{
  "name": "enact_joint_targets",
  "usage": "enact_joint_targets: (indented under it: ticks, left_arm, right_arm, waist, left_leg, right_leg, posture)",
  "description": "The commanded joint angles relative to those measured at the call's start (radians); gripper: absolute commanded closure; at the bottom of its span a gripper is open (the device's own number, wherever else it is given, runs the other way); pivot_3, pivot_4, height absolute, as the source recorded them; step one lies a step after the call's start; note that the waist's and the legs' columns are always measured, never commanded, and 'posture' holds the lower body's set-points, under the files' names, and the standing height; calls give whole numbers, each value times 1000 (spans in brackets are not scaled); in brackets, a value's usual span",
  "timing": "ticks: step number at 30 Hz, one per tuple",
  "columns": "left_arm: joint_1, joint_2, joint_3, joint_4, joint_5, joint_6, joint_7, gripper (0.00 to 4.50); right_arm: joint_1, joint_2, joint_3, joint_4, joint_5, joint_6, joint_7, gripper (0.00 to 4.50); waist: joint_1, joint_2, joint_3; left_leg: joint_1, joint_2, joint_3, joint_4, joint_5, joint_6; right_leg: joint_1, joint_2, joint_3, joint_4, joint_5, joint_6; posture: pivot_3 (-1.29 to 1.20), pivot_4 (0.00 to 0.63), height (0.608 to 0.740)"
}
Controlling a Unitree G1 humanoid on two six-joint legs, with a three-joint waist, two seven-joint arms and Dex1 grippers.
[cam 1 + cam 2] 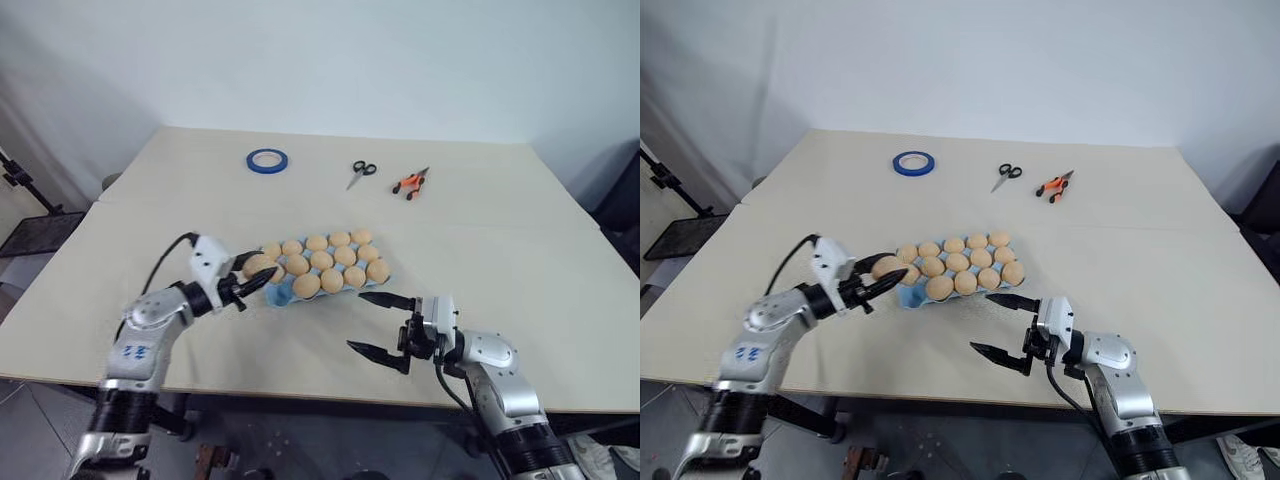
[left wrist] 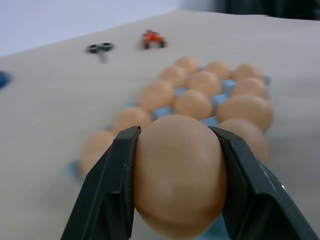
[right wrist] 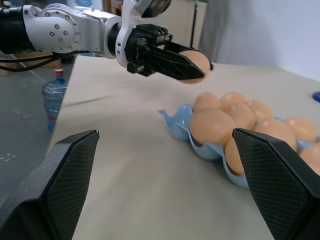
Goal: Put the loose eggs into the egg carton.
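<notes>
My left gripper [image 1: 262,273] is shut on one pale tan egg [image 2: 177,175] and holds it well above the table, at the near left corner of the egg carton [image 1: 280,294]. The light blue carton lies mid-table with several eggs [image 1: 322,260] seated in its cups; an empty cup shows at that near left corner. The right wrist view shows the held egg [image 3: 198,63] hovering a little above and beside the carton's end [image 3: 177,122]. My right gripper [image 1: 356,320] stands open and empty over bare table, just in front of the carton's near right end.
At the back of the table lie a blue tape ring [image 1: 267,159], black-handled scissors [image 1: 361,172] and a small orange tool [image 1: 410,183]. A water bottle [image 3: 52,92] stands on the floor beyond the table's left edge. A black stand [image 1: 30,200] is at far left.
</notes>
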Motion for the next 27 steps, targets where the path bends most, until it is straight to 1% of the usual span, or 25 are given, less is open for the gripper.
enact_joint_targets:
  ticks: [1,4,8,9,10,14,18,20,23,27]
  left_arm:
    - [-45,-12,-2,32,14,-31,-5,2510]
    - [-39,-19,0,31,4,-31,-17,1800]
    - [-2,-11,14,-19,-34,-13,-58,601]
    - [6,-4,18,-26,-37,-10,-66,242]
    - [13,3,22,-31,-38,-9,-72,22]
    - [33,29,54,-34,-37,-19,-72,22]
    - [89,110,123,-35,-48,-65,-115,22]
    - [146,156,159,-38,-54,-109,-156,22]
    - [263,246,218,-46,-61,-128,-230,22]
    - [381,308,258,-57,-63,-159,-283,22]
  right_arm:
    - [15,-7,-23,-52,6,-19,-20,0]
    - [27,-10,-25,-64,8,-16,-34,0]
    - [41,-15,-26,-74,9,-17,-42,0]
    - [41,-15,-26,-73,8,-18,-44,0]
    - [43,-16,-26,-74,9,-18,-45,0]
    - [40,-17,-24,-68,9,-19,-45,0]
    - [29,-43,-37,-52,13,-8,-30,0]
    - [37,-74,-52,-50,19,0,-18,0]
    - [56,-140,-94,-31,27,14,5,0]
    - [69,-188,-134,6,31,13,18,0]
  waist:
    - [-1,0,0]
    - [0,0,0]
    - [1,0,0]
    - [1,0,0]
    - [2,0,0]
    - [2,0,0]
    - [-3,0,0]
    - [-2,0,0]
    - [0,0,0]
    - [1,0,0]
  left_leg:
    - [0,0,0,0,0,0]
    - [0,2,0,0,0,0]
    - [0,1,0,1,0,0]
    - [0,1,0,1,0,0]
    - [0,1,0,1,0,0]
    - [0,1,-1,1,0,0]
    - [0,1,-1,1,0,0]
    - [0,1,-1,0,0,0]
    - [0,1,-1,-1,-1,0]
    - [0,1,-2,-3,-2,0]
  right_leg:
    - [0,0,0,0,0,0]
    - [0,0,1,0,-1,1]
    - [0,-1,1,0,-1,1]
    - [0,-1,0,1,-1,1]
    - [1,-1,0,1,-1,1]
    - [1,-1,1,1,-1,1]
    - [1,-2,1,1,-1,1]
    - [1,-2,1,1,-1,1]
    - [1,-2,1,0,-2,-1]
    - [1,-3,1,-3,-3,-2]
  posture:
    - [0,150,740]
    - [0,150,740]
    - [0,150,740]
    - [0,150,740]
    - [0,150,740]
    - [0,150,740]
    - [0,150,740]
    - [0,150,740]
    - [0,150,740]
    - [0,150,740]
